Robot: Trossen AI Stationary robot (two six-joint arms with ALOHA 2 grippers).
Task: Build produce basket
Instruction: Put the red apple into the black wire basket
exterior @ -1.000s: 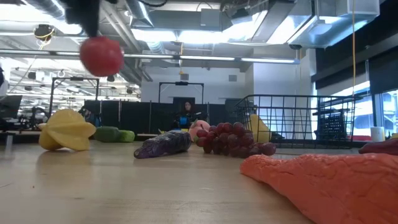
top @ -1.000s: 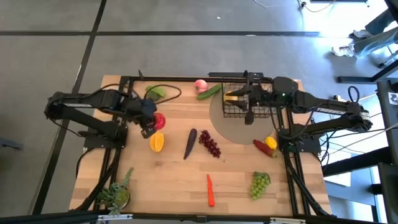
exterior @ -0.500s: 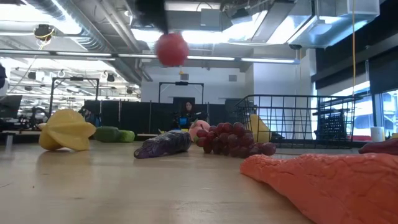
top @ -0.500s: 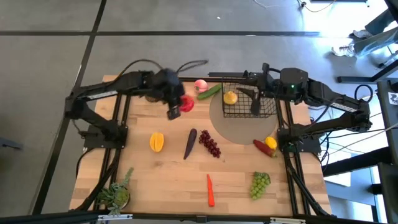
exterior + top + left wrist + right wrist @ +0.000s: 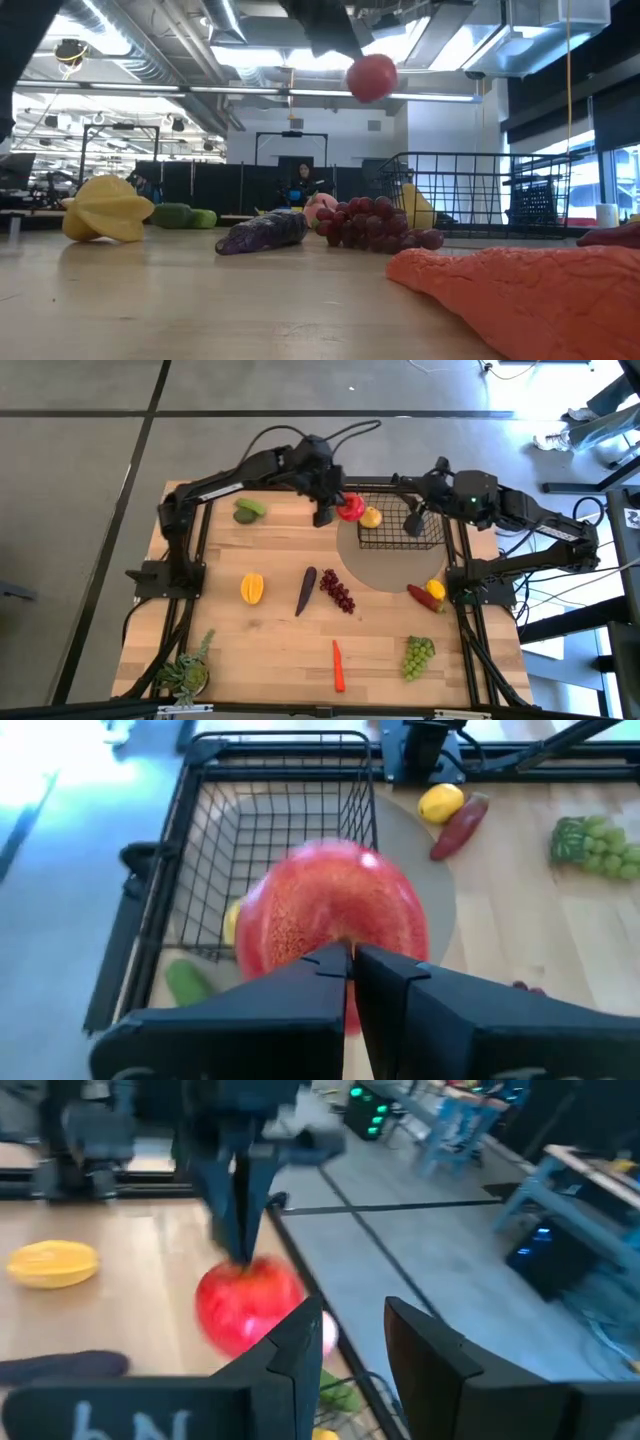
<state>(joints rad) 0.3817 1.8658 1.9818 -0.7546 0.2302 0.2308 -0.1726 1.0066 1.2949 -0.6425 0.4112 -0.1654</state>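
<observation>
Two grippers recorded. Left gripper (image 5: 338, 512): fingers closed on a red apple (image 5: 350, 509), held in the air above the near-left edge of the black wire basket (image 5: 432, 543). Right gripper (image 5: 412, 520): fingers parted, nothing between them, over the basket's right side. Inside the basket: one yellow pear. Left of the basket, on the table (image 5: 270, 650): eggplant (image 5: 305, 591), dark grapes (image 5: 337, 591), starfruit (image 5: 252, 588).
</observation>
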